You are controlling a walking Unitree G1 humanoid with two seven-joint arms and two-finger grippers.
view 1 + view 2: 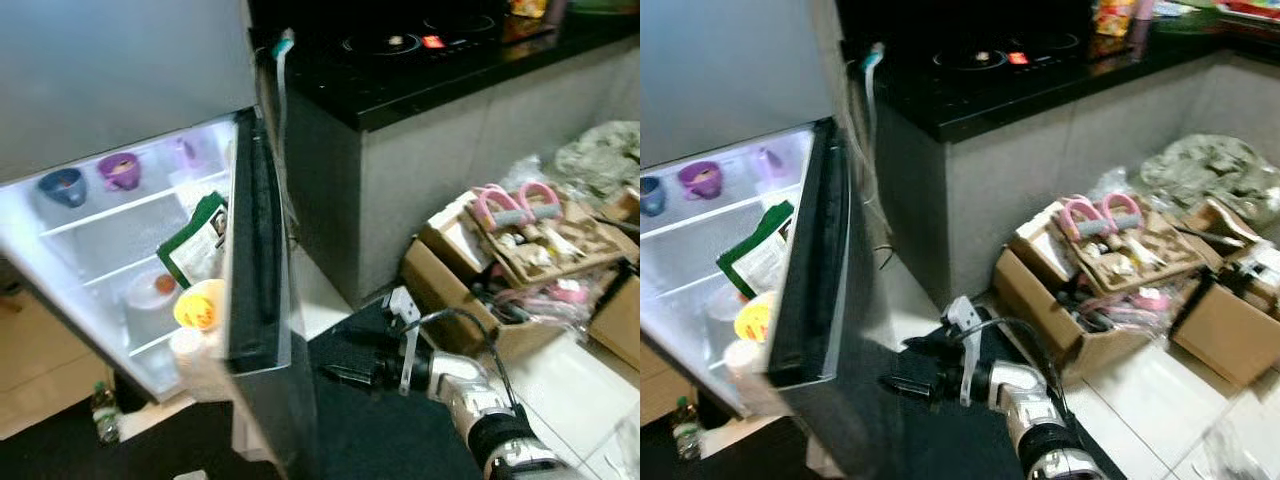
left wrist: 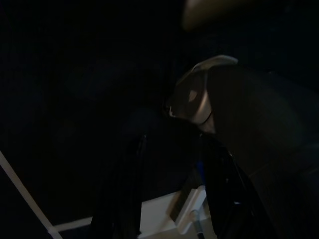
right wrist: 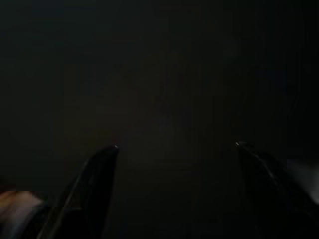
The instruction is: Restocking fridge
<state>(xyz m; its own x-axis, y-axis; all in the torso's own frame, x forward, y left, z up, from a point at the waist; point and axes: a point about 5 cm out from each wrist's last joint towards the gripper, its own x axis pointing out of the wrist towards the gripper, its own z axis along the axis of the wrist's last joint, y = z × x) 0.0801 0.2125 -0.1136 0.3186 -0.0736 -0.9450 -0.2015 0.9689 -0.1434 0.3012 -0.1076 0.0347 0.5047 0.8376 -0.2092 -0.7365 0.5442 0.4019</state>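
Note:
The fridge stands open on the left, its dark door (image 1: pixel 256 270) swung out edge-on towards me. On the lit shelves sit a blue cup (image 1: pixel 62 186) and a purple cup (image 1: pixel 120 170). Below them are a green and white packet (image 1: pixel 200 240), a yellow tub (image 1: pixel 200 305) and a white container with an orange top (image 1: pixel 155 290). My right gripper (image 1: pixel 335 370) is held low, pointing at the outer face of the door and a little short of it. It is open, with nothing between the fingertips (image 3: pixel 107 152). The left wrist view is very dark.
A counter with a black top and hob (image 1: pixel 400 45) stands right behind the door. Open cardboard boxes (image 1: pixel 520 235) with pink-handled things crowd the floor on the right. A black mat (image 1: pixel 380 430) lies under my arm. A small bottle (image 1: pixel 103 410) stands by the fridge's foot.

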